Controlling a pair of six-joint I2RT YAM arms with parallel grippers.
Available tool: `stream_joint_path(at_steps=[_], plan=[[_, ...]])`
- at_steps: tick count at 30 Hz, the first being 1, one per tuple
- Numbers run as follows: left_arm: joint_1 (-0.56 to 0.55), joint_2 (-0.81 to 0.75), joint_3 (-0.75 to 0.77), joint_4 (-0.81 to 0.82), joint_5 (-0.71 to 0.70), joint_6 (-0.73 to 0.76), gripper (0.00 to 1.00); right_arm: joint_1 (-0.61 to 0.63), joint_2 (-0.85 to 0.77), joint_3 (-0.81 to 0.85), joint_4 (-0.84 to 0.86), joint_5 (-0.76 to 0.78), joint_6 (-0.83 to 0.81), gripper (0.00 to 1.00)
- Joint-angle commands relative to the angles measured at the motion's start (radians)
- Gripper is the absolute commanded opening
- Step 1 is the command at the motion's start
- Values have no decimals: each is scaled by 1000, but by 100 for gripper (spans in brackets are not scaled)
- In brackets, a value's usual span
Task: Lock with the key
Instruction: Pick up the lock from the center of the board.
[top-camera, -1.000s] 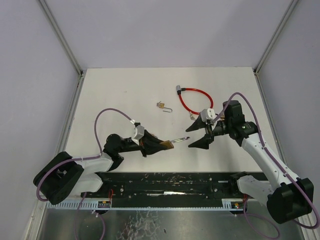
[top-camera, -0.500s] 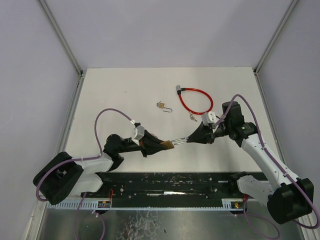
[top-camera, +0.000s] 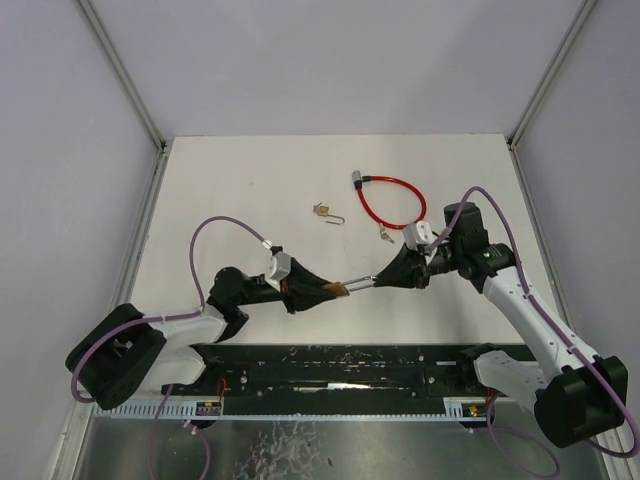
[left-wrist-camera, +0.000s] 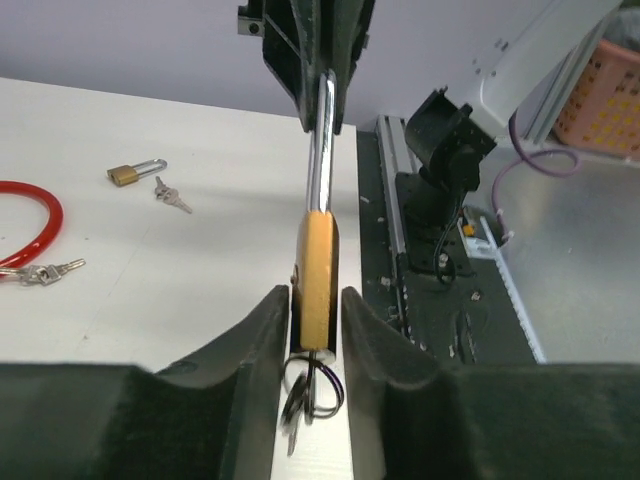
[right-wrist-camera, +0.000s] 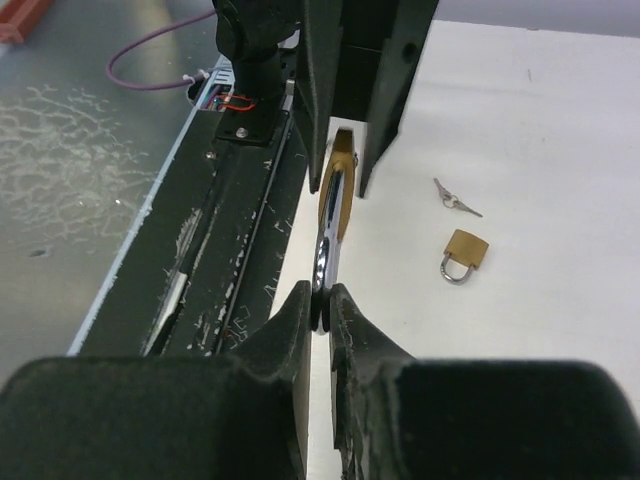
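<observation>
A brass padlock (top-camera: 336, 290) hangs in the air between the two arms. My left gripper (left-wrist-camera: 316, 310) is opening around its brass body (left-wrist-camera: 316, 265). A ring of keys (left-wrist-camera: 312, 388) hangs blurred from the bottom of the body, between the fingers. The chrome shackle (left-wrist-camera: 325, 140) points away toward the right arm. My right gripper (right-wrist-camera: 322, 305) is shut on the tip of that shackle (right-wrist-camera: 328, 250), with the brass body (right-wrist-camera: 340, 185) beyond it. Seen from above, the left gripper (top-camera: 322, 291) and the right gripper (top-camera: 378, 279) face each other along the lock.
A second, small brass padlock (top-camera: 323, 210) lies on the white table with loose keys (left-wrist-camera: 172, 196) beside it. A red cable lock (top-camera: 392, 200) lies farther back right, with a key bunch (top-camera: 384, 235) at its end. The black rail (top-camera: 340, 365) runs along the near edge.
The right gripper, open and apart from the lock a second ago, has shut on the shackle. The left gripper has loosened from the body.
</observation>
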Motion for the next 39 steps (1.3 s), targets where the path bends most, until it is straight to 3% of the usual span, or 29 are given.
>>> stream_joint_path(at_steps=[1, 4, 7, 14, 19, 26, 31, 39], plan=[[-3, -25, 58, -11, -49, 65, 36, 15, -5, 70, 59, -26, 162, 0], [-3, -46, 63, -98, -80, 127, 49, 1, -4, 57, 130, -15, 266, 0], [-3, -80, 68, -216, -147, 211, 56, -14, 1, 58, 129, 11, 280, 0], [-3, -109, 44, -250, -227, 280, 74, -25, 70, 108, -58, 137, 104, 0], [-7, 5, 36, -55, -181, 190, 75, -26, 81, 111, -44, 155, 115, 0], [-131, 351, 73, 308, -265, 158, 78, -26, 72, 69, 64, 141, 186, 0], [-222, 514, 192, 326, -352, 229, 79, -27, 66, 36, 155, 128, 253, 0], [-243, 655, 304, 331, -341, 184, 76, -29, 73, 24, 191, 95, 285, 0]])
